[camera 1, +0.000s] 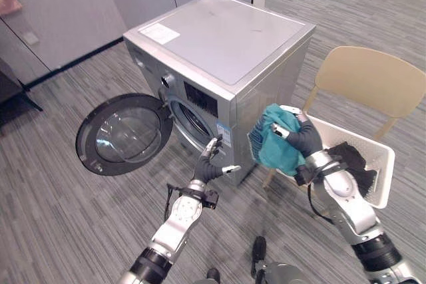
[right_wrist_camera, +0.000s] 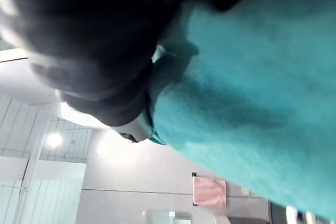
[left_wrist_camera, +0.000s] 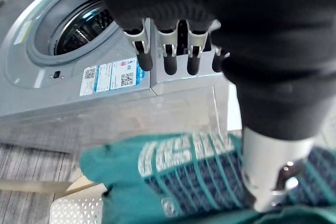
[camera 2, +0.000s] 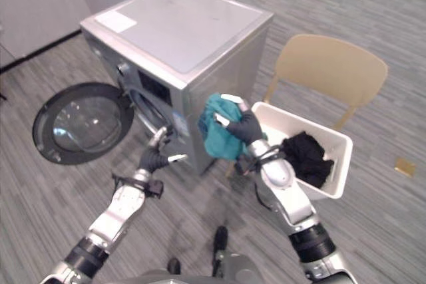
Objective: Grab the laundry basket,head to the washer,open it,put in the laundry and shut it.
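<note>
Holding a bunched teal garment (camera 1: 276,141), your right hand (camera 1: 303,139) has its fingers curled into the soft cloth, and the bundle hangs just in front of the washer's (camera 1: 226,51) right front corner, above the near edge of the laundry basket (camera 1: 383,157). In the left wrist view you can see a darker patterned panel with pale stripes on that garment (left_wrist_camera: 199,177); its fabric looks fleecy and folds on itself, so you cannot give it a clear long axis. Your basket is a white, rectangular plastic tub with perforated walls, sitting on a tan chair (camera 1: 373,78) with a smooth curved backrest, and a crumpled black garment (camera 1: 349,161) lies inside it. Your washer is a boxy silver-grey metal machine with a flat top, its front turned toward the lower left of the head view. Its round door (camera 1: 124,134), a dark ring around a glass bowl, stands swung fully open to the robot's left, and the drum opening (camera 1: 193,121) behind it is uncovered. Your left hand (camera 1: 212,163) hovers just in front of the washer's lower front panel, below the opening, fingers relaxed and spread, holding nothing. Grey striped carpet (camera 1: 60,197) covers the floor around everything.
</note>
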Tool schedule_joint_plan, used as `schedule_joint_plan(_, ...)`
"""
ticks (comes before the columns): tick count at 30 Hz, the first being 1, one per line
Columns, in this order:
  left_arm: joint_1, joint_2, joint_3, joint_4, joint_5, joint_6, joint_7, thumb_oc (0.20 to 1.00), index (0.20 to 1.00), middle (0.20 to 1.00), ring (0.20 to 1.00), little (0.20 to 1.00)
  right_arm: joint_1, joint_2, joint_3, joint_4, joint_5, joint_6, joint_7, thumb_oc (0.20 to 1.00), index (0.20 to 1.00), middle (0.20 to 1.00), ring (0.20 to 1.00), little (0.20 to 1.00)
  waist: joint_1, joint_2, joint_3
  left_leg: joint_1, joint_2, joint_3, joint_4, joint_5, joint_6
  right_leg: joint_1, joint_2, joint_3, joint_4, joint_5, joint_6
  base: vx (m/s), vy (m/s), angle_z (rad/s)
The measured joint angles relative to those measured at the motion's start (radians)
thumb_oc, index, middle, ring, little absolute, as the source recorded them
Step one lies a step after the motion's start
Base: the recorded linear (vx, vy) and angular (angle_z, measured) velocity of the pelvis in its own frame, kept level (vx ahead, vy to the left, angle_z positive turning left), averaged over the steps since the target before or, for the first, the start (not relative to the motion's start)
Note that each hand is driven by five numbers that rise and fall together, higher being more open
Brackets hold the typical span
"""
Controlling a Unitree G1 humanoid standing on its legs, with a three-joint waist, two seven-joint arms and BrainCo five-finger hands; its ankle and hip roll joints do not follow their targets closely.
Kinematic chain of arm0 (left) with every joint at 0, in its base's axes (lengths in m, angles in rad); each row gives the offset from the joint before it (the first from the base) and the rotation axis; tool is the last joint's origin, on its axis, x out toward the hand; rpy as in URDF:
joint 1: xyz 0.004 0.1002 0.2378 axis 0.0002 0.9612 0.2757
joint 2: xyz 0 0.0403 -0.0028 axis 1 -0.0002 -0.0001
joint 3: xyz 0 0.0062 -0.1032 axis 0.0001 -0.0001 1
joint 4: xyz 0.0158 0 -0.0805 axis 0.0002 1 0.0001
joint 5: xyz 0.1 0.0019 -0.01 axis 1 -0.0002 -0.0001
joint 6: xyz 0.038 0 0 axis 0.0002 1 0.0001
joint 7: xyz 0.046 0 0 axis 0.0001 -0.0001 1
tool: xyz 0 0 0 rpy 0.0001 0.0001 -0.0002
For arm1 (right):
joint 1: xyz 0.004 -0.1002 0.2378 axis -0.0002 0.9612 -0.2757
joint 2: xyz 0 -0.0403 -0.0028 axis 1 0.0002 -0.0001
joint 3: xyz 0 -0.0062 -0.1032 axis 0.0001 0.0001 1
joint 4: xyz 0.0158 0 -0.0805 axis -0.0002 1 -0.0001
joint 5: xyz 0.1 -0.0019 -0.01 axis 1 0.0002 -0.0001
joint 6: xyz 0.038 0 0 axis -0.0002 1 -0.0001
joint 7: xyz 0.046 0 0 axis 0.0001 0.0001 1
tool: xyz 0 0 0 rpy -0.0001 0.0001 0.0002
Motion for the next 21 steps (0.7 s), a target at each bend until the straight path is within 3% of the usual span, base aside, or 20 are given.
schedule_joint_plan(3,-0.014,0.006,-0.011,-0.003,0.007,0.001,0.013,1.000,1.000,1.000,1.000,1.000,-0.047,0.057,0.083,0.000,0.049,-0.001,0.013,0.200,0.200,0.200,0.200,0.200,-0.001,-0.002,-0.002,-0.002,-0.036,0.031,-0.001,0.004,0.036,0.006,-0.034,0.000,-0.033,-0.010,0.003,-0.02,0.097,-0.30)
schedule_joint_plan(4,-0.030,-0.001,-0.014,-0.007,0.008,0.001,0.024,1.000,1.000,1.000,1.000,1.000,-0.058,0.075,0.107,0.000,0.058,-0.001,0.022,0.200,0.200,0.200,0.200,0.200,0.000,0.016,-0.006,-0.019,-0.023,0.041,-0.006,0.012,0.056,-0.027,-0.041,-0.006,0.045,-0.016,0.011,-0.02,0.147,-0.02)
schedule_joint_plan(5,-0.037,-0.003,-0.023,-0.010,0.009,0.001,0.037,1.000,1.000,1.000,1.000,1.000,-0.060,0.081,0.124,0.000,0.088,-0.001,0.020,0.200,0.200,0.200,0.200,0.200,-0.003,0.024,-0.010,-0.017,-0.012,0.050,-0.003,0.018,0.062,-0.053,-0.051,-0.011,0.166,-0.051,0.015,-0.02,0.128,0.12)
schedule_joint_plan(6,-0.044,0.002,-0.041,-0.010,0.009,0.001,0.046,1.000,1.000,1.000,1.000,1.000,-0.060,0.087,0.138,0.000,0.102,0.000,0.021,0.200,0.200,0.200,0.200,0.200,0.000,0.013,-0.025,-0.016,-0.018,0.048,0.000,0.019,0.061,-0.060,-0.081,-0.007,0.265,-0.106,0.042,-0.02,0.061,0.13)
schedule_joint_plan(7,-0.044,0.009,-0.048,-0.009,0.009,0.001,0.054,1.000,1.000,1.000,1.000,1.000,-0.058,0.103,0.150,0.000,0.122,0.000,0.021,0.200,0.200,0.200,0.200,0.200,0.008,-0.003,-0.045,-0.016,-0.034,0.047,0.000,0.019,0.060,-0.053,-0.102,0.012,0.275,-0.160,0.041,-0.04,0.045,0.05)
schedule_joint_plan(8,-0.053,0.009,-0.055,-0.002,0.009,0.001,0.065,0.871,0.871,0.871,0.871,0.871,-0.057,0.106,0.156,-0.001,0.134,-0.001,0.020,0.200,0.200,0.200,0.200,0.200,0.012,-0.001,-0.048,-0.016,-0.035,0.039,0.000,0.023,0.057,-0.044,-0.097,0.025,0.261,-0.159,0.037,-0.03,0.038,0.14)
schedule_joint_plan(9,-0.078,0.010,-0.076,0.011,0.010,0.002,0.074,0.200,0.200,0.200,0.200,0.200,-0.042,0.107,0.158,-0.002,0.156,-0.002,0.019,0.200,0.200,0.200,0.200,0.200,0.006,0.008,-0.052,-0.023,-0.036,0.018,0.000,0.035,0.053,-0.030,-0.092,0.027,0.244,-0.147,0.042,-0.02,0.028,0.17)
schedule_joint_plan(12,-0.084,0.010,-0.079,0.023,0.036,0.002,0.077,0.200,0.200,0.200,0.200,0.200,-0.019,0.103,0.161,-0.001,0.170,-0.002,0.015,0.200,0.200,0.200,0.200,0.200,-0.001,0.014,-0.056,-0.038,-0.034,0.009,0.000,0.044,0.047,-0.027,-0.072,0.059,0.219,-0.136,0.049,0.00,-0.001,0.12)
schedule_joint_plan(13,-0.084,0.012,-0.079,0.029,0.038,0.002,0.076,0.200,0.200,0.200,0.200,0.200,-0.008,0.098,0.158,0.000,0.171,-0.002,0.016,0.253,0.253,0.253,0.253,0.253,-0.007,0.014,-0.056,-0.041,-0.035,0.002,0.000,0.046,0.047,-0.027,-0.066,0.068,0.217,-0.136,0.049,0.01,-0.016,0.11)
schedule_joint_plan(14,-0.083,0.015,-0.079,0.033,0.038,0.002,0.077,0.200,0.200,0.200,0.200,0.200,0.001,0.092,0.157,0.001,0.171,-0.002,0.016,0.492,0.492,0.492,0.492,0.492,-0.009,0.014,-0.056,-0.043,-0.036,0.001,0.000,0.047,0.047,-0.027,-0.060,0.086,0.213,-0.135,0.049,0.06,-0.046,0.09)
schedule_joint_plan(15,-0.080,0.017,-0.078,0.036,0.037,0.002,0.076,0.200,0.200,0.200,0.200,0.200,0.009,0.077,0.156,0.006,0.171,-0.003,0.016,1.000,1.000,1.000,1.000,1.000,-0.009,0.017,-0.059,-0.047,-0.034,-0.001,0.000,0.047,0.047,-0.027,-0.056,0.091,0.205,-0.132,0.050,0.09,-0.058,0.03)
schedule_joint_plan(19,0.036,0.034,0.012,0.035,0.025,0.006,0.067,0.200,0.200,0.200,0.200,0.200,0.147,-0.018,0.063,0.057,0.103,0.020,0.011,1.000,1.000,1.000,1.000,1.000,-0.006,0.023,-0.062,-0.050,-0.025,-0.008,0.000,0.049,0.046,-0.004,-0.050,0.087,0.151,-0.110,0.042,0.08,-0.057,0.05)
schedule_joint_plan(21,0.127,0.037,0.081,0.019,0.007,0.004,0.037,0.200,0.200,0.200,0.200,0.200,0.248,-0.027,-0.043,0.105,0.002,0.024,0.018,1.000,1.000,1.000,1.000,1.000,-0.010,0.027,-0.063,-0.044,-0.019,-0.032,0.000,0.047,0.043,0.028,-0.048,0.063,0.123,-0.108,0.044,0.06,-0.059,0.29)
